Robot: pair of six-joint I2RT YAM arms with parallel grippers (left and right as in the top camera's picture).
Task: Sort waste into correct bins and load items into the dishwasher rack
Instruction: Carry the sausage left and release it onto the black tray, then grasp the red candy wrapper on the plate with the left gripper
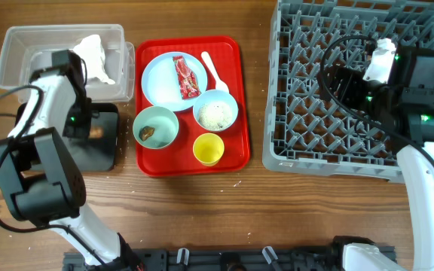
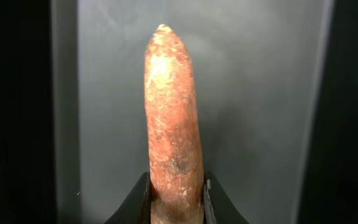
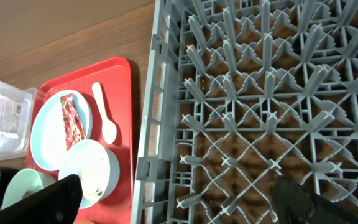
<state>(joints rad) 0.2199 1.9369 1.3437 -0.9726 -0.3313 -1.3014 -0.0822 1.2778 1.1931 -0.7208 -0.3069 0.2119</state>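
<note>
My left gripper (image 2: pixel 176 199) is shut on the brown sausage scrap (image 2: pixel 173 112), held over the black tray (image 2: pixel 260 93). In the overhead view the gripper (image 1: pixel 90 129) is over the tray's (image 1: pixel 100 154) middle. Crumpled white paper (image 1: pixel 96 56) lies in the clear tub (image 1: pixel 21 53). My right gripper (image 3: pixel 179 199) is open and empty over the grey rack (image 3: pixel 260 93), also seen from above (image 1: pixel 345 79). The blue plate (image 1: pixel 160 86) holds the red-and-white wrapper (image 1: pixel 187 77). One bowl (image 1: pixel 215 113) holds rice; the other (image 1: pixel 155 126) holds brown bits. The yellow cup (image 1: pixel 208 149) and white spoon (image 1: pixel 214 69) lie nearby.
The dishes stand on a flat red serving tray (image 1: pixel 236 150) in the middle of the wooden table. The rack (image 1: pixel 300 113) fills the right side and holds no dishes. The tub and black tray sit at the left, touching each other.
</note>
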